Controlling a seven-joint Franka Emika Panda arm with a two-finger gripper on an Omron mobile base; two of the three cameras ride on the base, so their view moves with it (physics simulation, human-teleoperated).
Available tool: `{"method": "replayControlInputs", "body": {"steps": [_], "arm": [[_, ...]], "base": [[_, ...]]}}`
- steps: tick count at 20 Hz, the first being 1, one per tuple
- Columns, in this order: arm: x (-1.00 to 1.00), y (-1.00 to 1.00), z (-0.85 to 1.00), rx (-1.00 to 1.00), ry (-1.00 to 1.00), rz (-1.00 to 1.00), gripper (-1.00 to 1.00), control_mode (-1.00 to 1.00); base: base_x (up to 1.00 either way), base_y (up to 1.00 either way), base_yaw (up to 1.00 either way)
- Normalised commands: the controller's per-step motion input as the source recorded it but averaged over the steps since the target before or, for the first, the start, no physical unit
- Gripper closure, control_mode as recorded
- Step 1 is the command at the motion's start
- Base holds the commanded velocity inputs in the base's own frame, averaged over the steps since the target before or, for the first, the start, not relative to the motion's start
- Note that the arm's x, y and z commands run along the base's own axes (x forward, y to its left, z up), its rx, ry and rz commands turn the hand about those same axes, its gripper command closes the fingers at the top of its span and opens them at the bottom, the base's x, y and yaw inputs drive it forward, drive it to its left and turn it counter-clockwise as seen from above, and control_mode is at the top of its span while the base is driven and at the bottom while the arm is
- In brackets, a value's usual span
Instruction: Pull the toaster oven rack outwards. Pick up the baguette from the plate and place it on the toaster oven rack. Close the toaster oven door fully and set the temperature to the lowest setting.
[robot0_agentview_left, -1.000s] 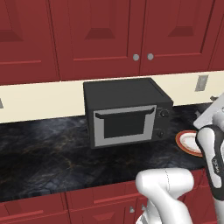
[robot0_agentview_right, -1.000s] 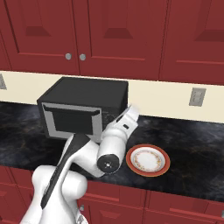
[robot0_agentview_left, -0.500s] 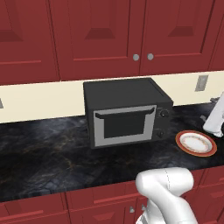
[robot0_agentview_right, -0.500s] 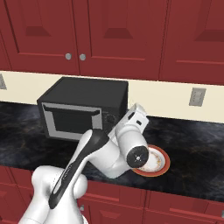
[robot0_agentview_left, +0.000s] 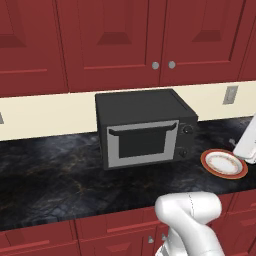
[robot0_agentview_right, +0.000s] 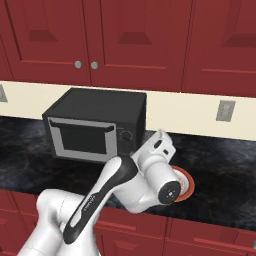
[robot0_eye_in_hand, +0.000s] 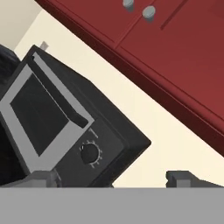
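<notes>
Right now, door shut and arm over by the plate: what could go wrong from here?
1. The toaster oven door is shut, so rack and baguette steps are likely blocked until it is opened.
2. The plate looks empty in the left base view; the baguette may be done or missing.
3. The open gripper faces a knob; a bump might shift the setting.

Red cabinets (robot0_agentview_left: 125, 40) hang above a dark marble counter (robot0_agentview_left: 50, 175).
</notes>
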Motion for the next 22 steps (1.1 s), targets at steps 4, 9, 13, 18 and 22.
{"method": "replayControlInputs", "body": {"steps": [4,9,13,18,22], "arm": [[0.17,0.22,0.00,0.03,0.00,0.00,-1.00,-1.00],[0.22,0.29,-0.01,0.00,0.02,0.01,-1.00,-1.00],[0.02,0.13,-0.17,0.00,0.00,0.04,-1.00,-1.00],[0.00,0.13,-0.23,0.00,0.00,0.06,-1.00,-1.00],[0.15,0.09,-0.18,0.00,0.00,0.08,-1.00,-1.00]], "base": [[0.00,0.00,0.00],[0.00,0.00,0.00],[0.00,0.00,0.00],[0.00,0.00,0.00],[0.00,0.00,0.00]]}}
